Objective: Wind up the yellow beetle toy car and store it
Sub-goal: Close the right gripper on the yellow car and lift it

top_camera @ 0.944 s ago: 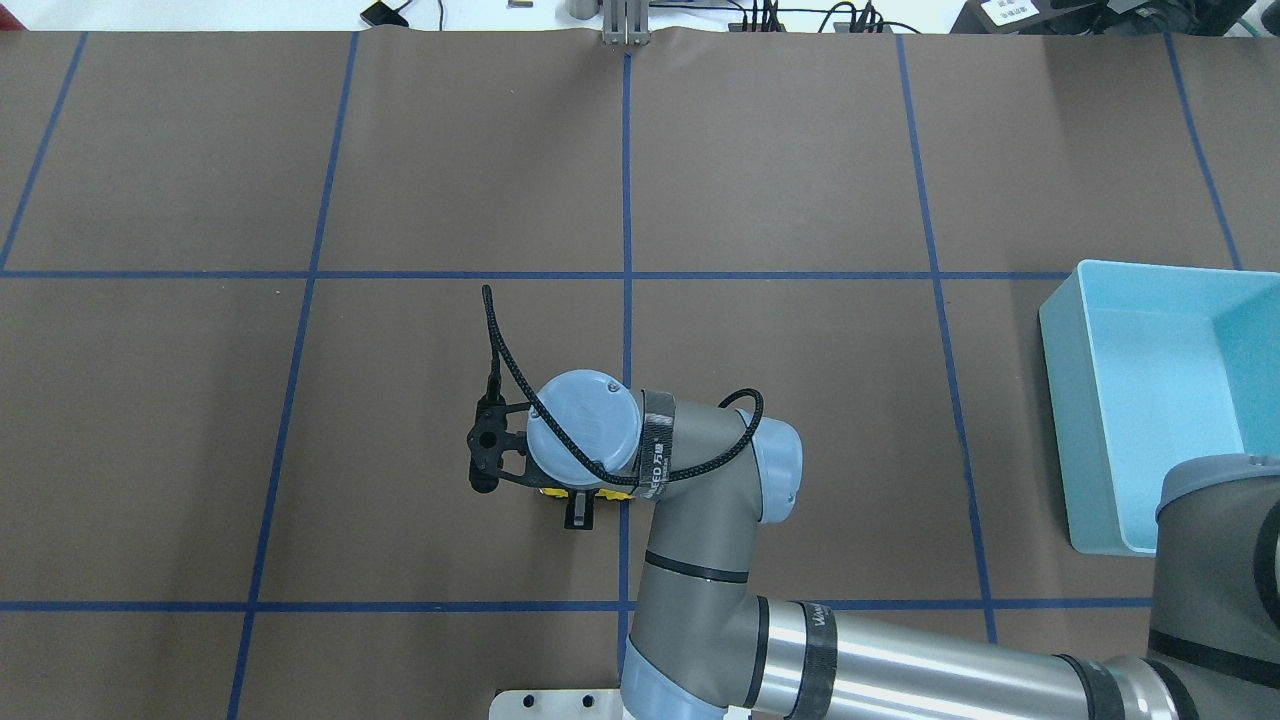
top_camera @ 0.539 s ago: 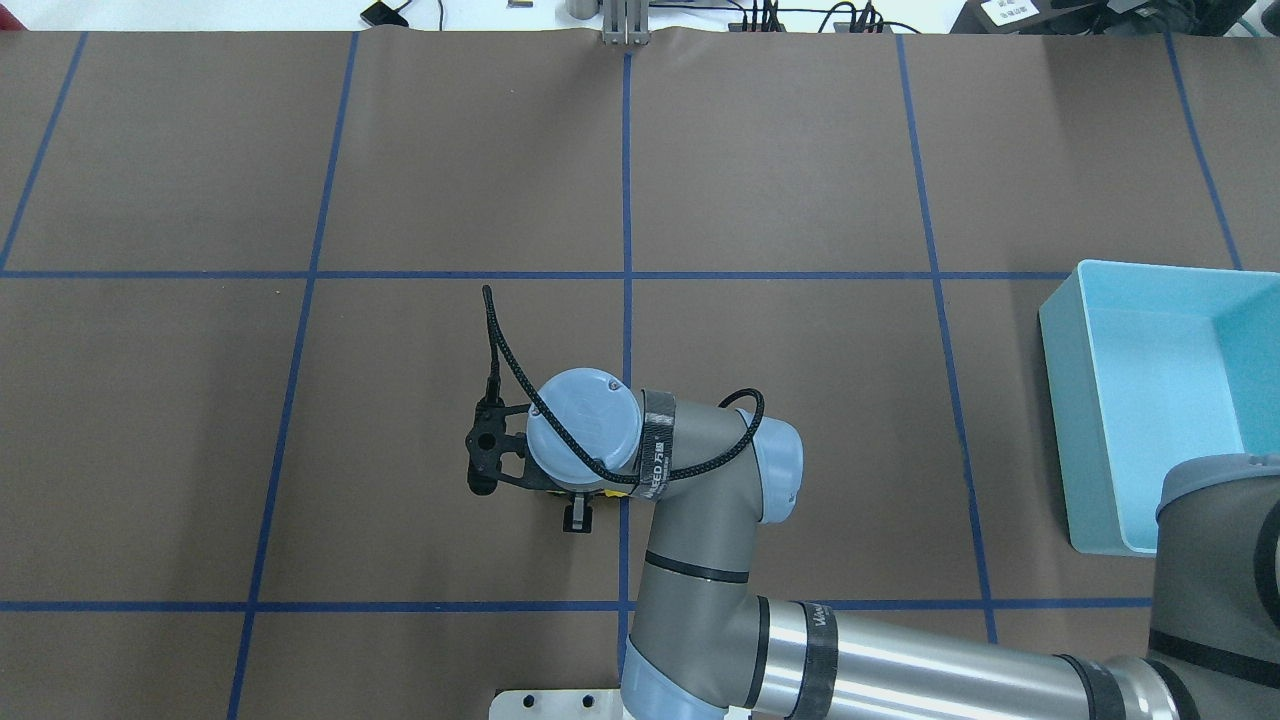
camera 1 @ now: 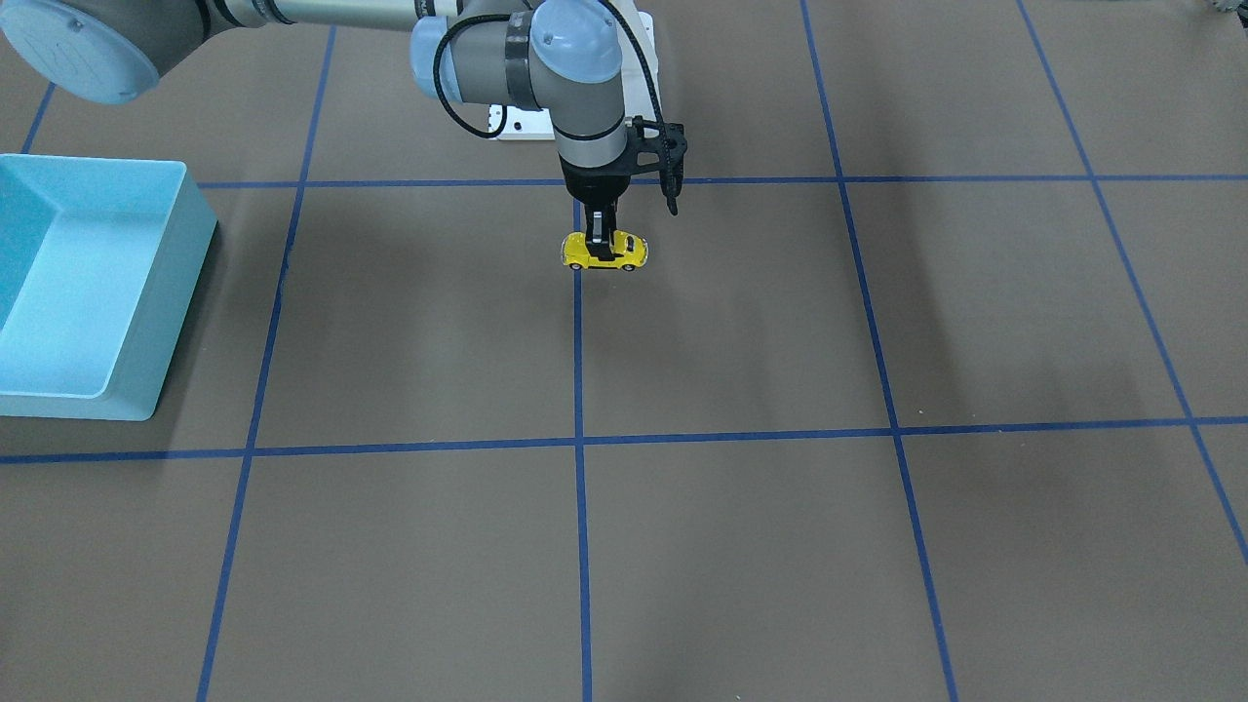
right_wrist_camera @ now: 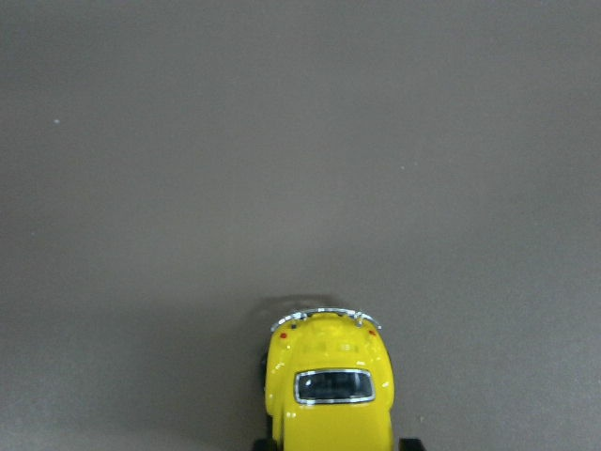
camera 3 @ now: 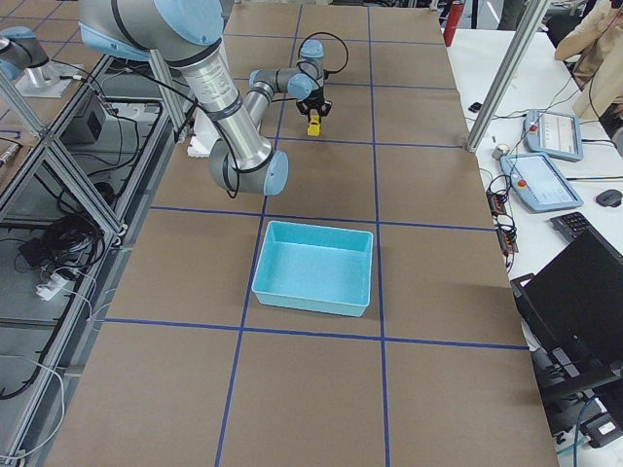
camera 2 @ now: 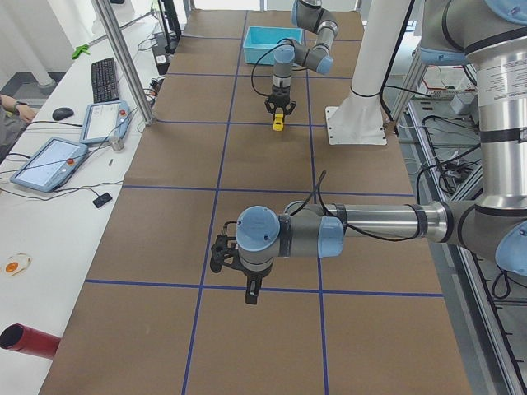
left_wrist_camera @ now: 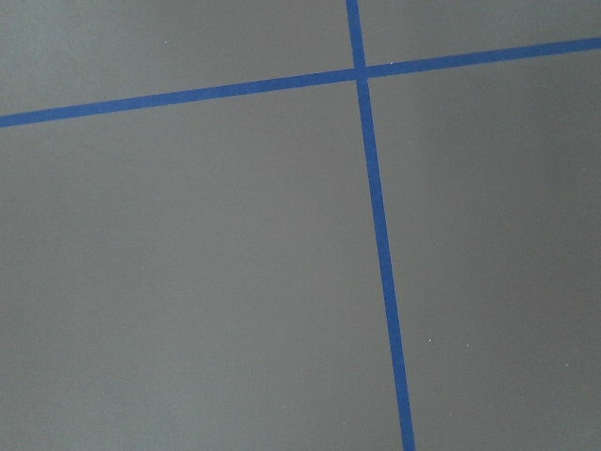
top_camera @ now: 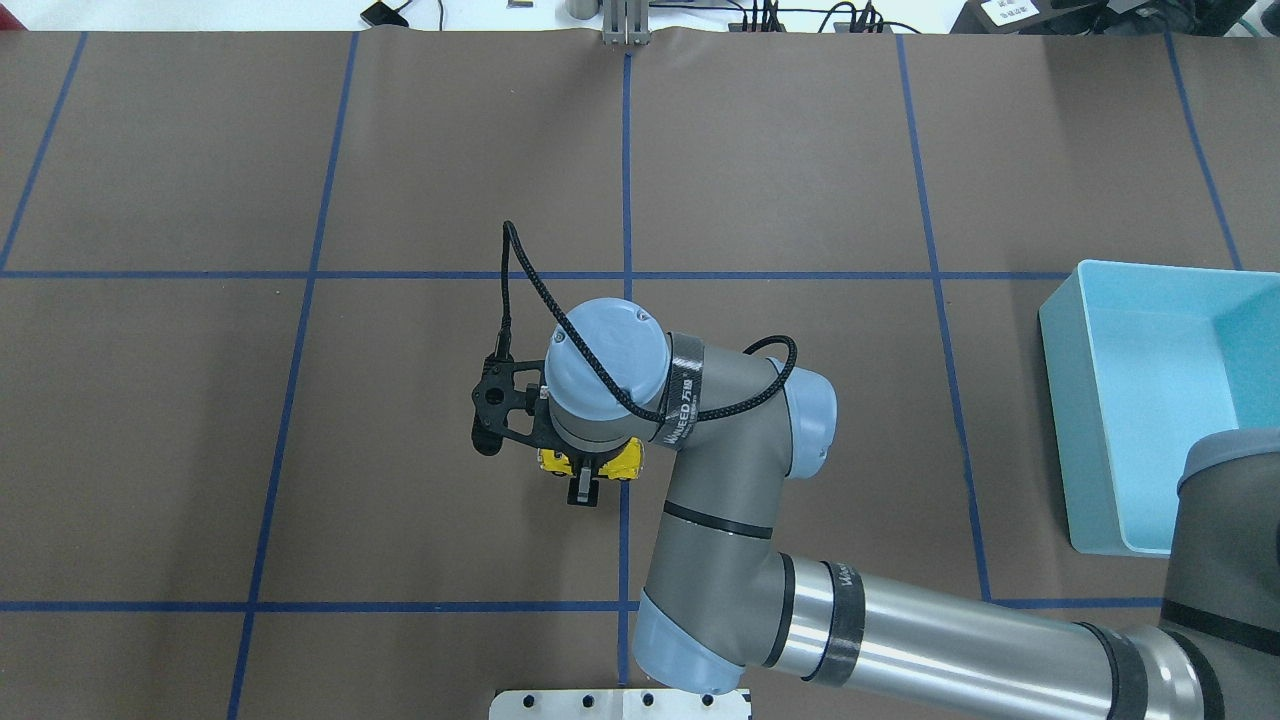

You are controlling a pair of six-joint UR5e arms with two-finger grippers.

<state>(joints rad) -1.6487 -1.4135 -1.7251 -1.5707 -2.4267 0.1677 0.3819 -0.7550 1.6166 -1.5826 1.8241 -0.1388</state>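
Observation:
The yellow beetle toy car [camera 1: 604, 252] sits between the fingers of my right gripper [camera 1: 599, 240], which is shut on its sides near a blue tape line at the table's middle. In the overhead view the car [top_camera: 626, 461] peeks out from under the right wrist, and one finger [top_camera: 581, 489] shows. The right wrist view shows the car's rear [right_wrist_camera: 329, 395] low over the brown mat; its wheels do not touch. The car also shows in the side views [camera 2: 279, 123] [camera 3: 313, 126]. My left gripper [camera 2: 251, 295] hangs over bare mat; I cannot tell whether it is open or shut.
A light blue open bin [top_camera: 1060, 400] stands on the robot's right side of the table, also in the front view [camera 1: 190, 229] and the right side view [camera 3: 311, 282]. Blue tape lines [left_wrist_camera: 380, 244] grid the brown mat. An operator desk with tablets [camera 2: 49, 160] stands along the table's far side.
My right wrist has risen a little, with the car in its grip. More of the yellow car now shows beneath it.

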